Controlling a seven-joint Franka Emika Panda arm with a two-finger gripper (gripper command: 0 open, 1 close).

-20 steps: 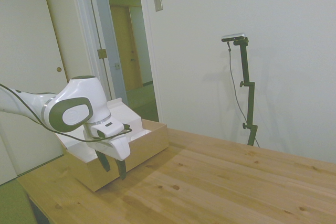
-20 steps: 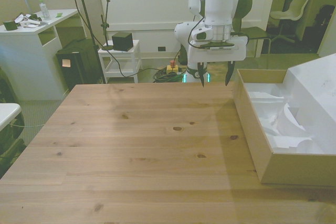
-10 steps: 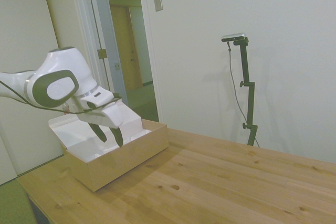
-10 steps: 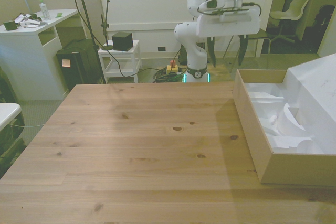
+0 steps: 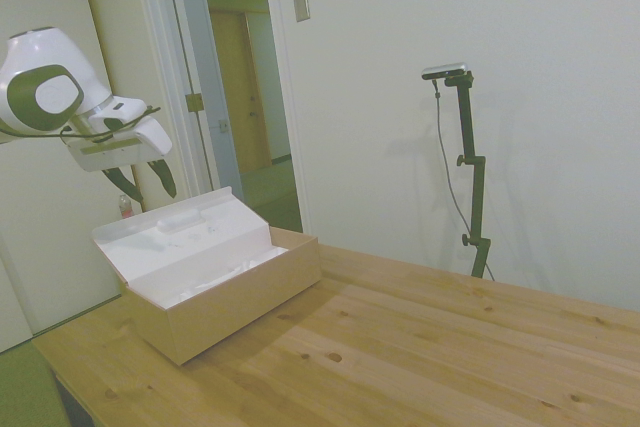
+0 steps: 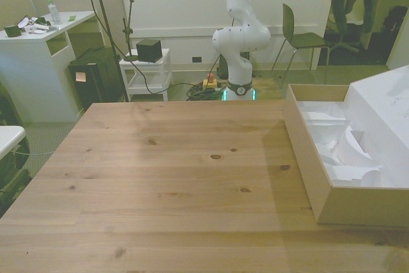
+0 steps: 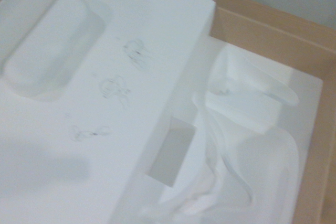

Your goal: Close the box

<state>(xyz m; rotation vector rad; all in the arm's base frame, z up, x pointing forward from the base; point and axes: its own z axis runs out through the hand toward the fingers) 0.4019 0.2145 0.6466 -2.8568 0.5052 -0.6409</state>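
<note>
Box: the box (image 5: pixel 235 292) sits on the table (image 5: pixel 420 347) at one end. In the front view it is at the front view's right side (image 6: pixel 310 158). It is tan outside and white inside.

Lid: the lid (image 5: pixel 175 232) is up, so the box is open. It leans back from the far long side. Its white inside has a long rounded bump (image 7: pixel 50 45) and a few faint gray marks.

Inside the box: a white molded tray (image 6: pixel 335 148) with curvy dips fills it. The wrist view shows the same tray (image 7: pixel 247 145) close up, next to the lid.

Gripper: the gripper (image 5: pixel 140 179) hangs high in the air over the lid, well apart from it. Its two dark fingers (image 5: pixel 163 177) point down with a gap between them, and they hold nothing. In the front view it is at the top, near the front view's right (image 6: pixel 353 11).

Arm: the white arm (image 5: pixel 45 97) comes in from the side view's left, up above the box.
</note>
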